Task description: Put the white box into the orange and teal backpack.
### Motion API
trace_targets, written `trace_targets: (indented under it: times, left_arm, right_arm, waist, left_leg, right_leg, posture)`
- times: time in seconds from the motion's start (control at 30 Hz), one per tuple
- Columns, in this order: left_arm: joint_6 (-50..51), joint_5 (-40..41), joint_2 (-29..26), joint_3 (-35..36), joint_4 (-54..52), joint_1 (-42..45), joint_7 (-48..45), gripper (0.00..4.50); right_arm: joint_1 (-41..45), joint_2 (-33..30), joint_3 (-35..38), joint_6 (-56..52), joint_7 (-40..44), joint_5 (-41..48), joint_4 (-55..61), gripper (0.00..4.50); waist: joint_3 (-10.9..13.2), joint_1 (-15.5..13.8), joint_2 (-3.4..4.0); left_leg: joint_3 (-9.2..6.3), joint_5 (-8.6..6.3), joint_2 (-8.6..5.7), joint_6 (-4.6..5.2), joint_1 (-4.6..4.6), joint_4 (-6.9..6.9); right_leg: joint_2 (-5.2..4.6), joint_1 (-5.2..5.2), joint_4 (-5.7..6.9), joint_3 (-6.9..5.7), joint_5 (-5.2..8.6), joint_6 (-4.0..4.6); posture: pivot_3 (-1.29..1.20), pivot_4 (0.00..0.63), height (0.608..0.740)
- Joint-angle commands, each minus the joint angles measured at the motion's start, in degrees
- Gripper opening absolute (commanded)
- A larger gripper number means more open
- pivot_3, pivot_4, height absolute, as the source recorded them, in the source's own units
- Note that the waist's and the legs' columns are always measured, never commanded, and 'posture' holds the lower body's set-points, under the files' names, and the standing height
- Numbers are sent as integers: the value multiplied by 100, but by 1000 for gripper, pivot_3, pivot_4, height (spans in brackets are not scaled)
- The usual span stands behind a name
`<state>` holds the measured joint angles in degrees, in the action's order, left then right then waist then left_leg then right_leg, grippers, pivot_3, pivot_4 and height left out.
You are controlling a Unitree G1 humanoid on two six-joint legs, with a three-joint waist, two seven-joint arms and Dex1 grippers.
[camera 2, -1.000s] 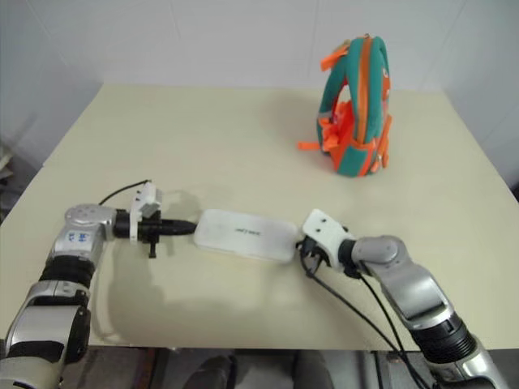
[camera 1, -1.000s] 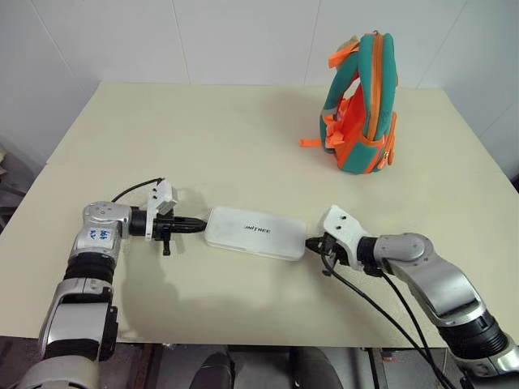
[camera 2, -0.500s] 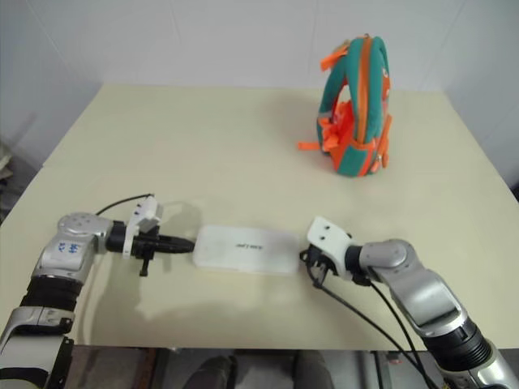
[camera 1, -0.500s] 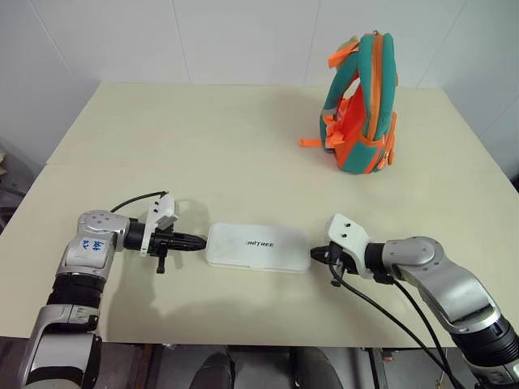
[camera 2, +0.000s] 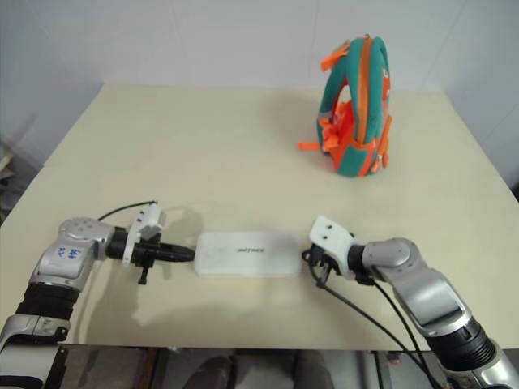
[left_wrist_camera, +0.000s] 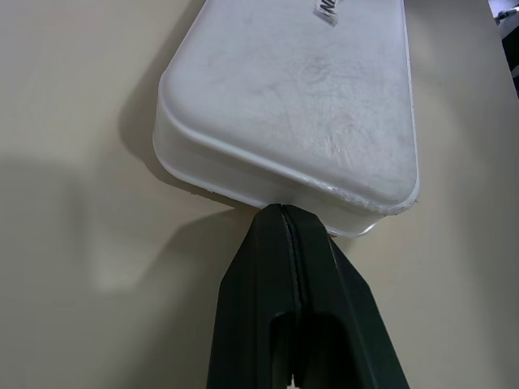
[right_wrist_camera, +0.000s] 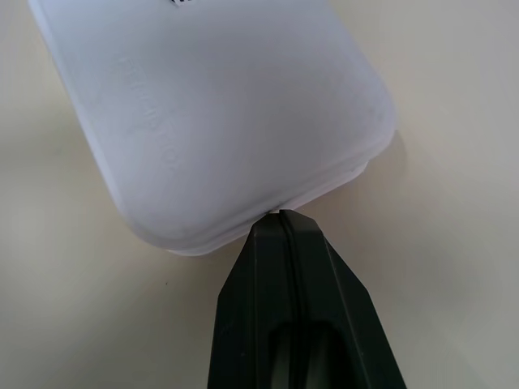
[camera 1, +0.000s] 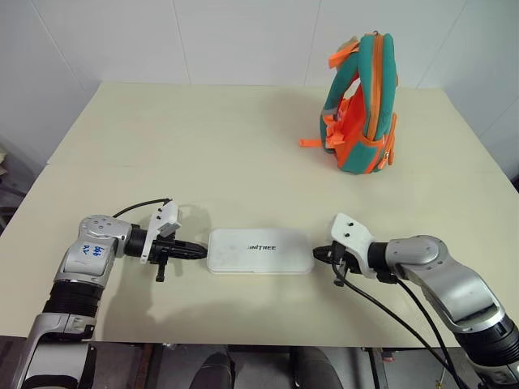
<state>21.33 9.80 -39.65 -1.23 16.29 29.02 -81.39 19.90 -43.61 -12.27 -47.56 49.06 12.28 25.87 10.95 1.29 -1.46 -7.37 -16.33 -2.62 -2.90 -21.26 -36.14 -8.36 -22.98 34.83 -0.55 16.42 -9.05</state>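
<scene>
So the white box [camera 1: 259, 250] is lying flat near the front edge of the table [camera 1: 203, 146], lettering facing up. The left gripper [camera 1: 200, 250] is pressing its tip against one short end with its fingers pinched fully together, and the right gripper [camera 1: 319, 253] is doing the same at the other end, neither one clamping anything. Way off at the far right, the backpack [camera 1: 361, 105] is standing upright, side-on. Can't really tell whether it's zipped, and whatever's inside is hidden.

White box [camera 1: 259, 250] lies flat; orange and teal backpack [camera 1: 362, 105] stands upright.
</scene>
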Motion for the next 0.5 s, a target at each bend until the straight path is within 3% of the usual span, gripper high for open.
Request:
trace_targets:
  times: [0.03,0.5]
  left_arm:
    - [-121,137,131,-183,-37,69,16,0]
    - [-160,-141,-87,-335,398,245,282,0]
  right_arm:
    - [22,45,-49,108,189,286,524,120]
    - [-180,-289,230,267,251,201,193,120]
  waist:
    - [0,-3,0]
    - [0,-45,0]
  left_leg:
    - [0,0,0,0,0,0]
    - [3,-1,0,2,1,-3]
  right_leg:
    - [0,0,0,0,0,0]
    - [0,0,0,1,-1,1]
  posture:
    - [0,150,740]
    - [0,150,740]
